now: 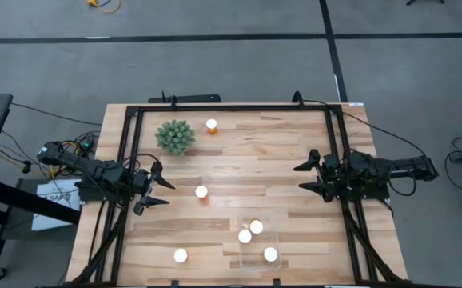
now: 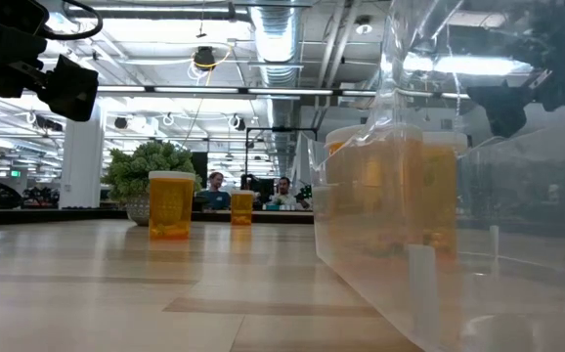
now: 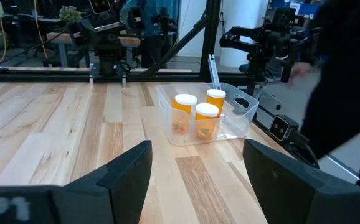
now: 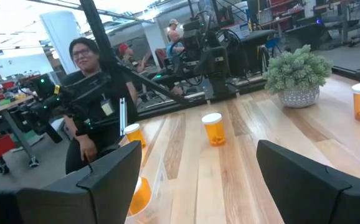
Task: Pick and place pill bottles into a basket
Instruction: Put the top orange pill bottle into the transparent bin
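Observation:
Three orange pill bottles with white caps stand upright on the wooden table: one at the far side [image 1: 212, 126] beside the plant, one at the middle [image 1: 201, 192], one near the front edge [image 1: 181, 256]. Three more [image 3: 195, 115] stand inside the clear basket [image 1: 280, 240] at the front right. My left gripper [image 1: 157, 190] hovers open at the table's left side, left of the middle bottle. My right gripper [image 1: 307, 178] hovers open at the right side, beyond the basket's far edge. Both are empty.
A spiky green plant in a pot [image 1: 174, 137] stands at the far left. A black metal frame [image 1: 231, 106] runs around the table's edges. A person [image 4: 88, 93] shows beyond the table's left side, and others farther back in the room.

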Controlling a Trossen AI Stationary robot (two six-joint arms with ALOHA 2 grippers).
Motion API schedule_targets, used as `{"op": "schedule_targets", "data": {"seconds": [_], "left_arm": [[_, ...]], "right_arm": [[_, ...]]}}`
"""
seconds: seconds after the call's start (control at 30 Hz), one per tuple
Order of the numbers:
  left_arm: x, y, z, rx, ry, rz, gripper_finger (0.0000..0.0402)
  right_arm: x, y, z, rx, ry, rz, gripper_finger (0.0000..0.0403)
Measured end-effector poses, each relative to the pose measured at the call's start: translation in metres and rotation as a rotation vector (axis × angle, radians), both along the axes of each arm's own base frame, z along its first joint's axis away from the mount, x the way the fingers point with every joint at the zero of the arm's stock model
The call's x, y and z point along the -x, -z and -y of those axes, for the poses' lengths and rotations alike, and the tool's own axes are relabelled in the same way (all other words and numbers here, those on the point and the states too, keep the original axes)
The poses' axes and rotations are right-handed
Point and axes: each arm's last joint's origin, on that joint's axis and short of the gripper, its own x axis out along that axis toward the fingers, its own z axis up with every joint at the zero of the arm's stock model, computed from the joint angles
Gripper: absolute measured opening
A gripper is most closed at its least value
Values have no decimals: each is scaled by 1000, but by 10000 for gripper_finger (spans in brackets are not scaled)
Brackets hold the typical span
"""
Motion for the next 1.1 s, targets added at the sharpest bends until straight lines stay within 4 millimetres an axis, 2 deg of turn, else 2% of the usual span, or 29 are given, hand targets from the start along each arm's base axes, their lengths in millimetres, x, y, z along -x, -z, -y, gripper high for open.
{"op": "schedule_targets", "data": {"seconds": [0.83, 1.1], "left_arm": [[0, 0, 0, 0, 0, 0, 242], [0, -1, -1, -81, -43, 31, 242]], "right_arm": [[0, 0, 0, 0, 0, 0, 311], [0, 0, 0, 0, -1, 0, 311]]}}
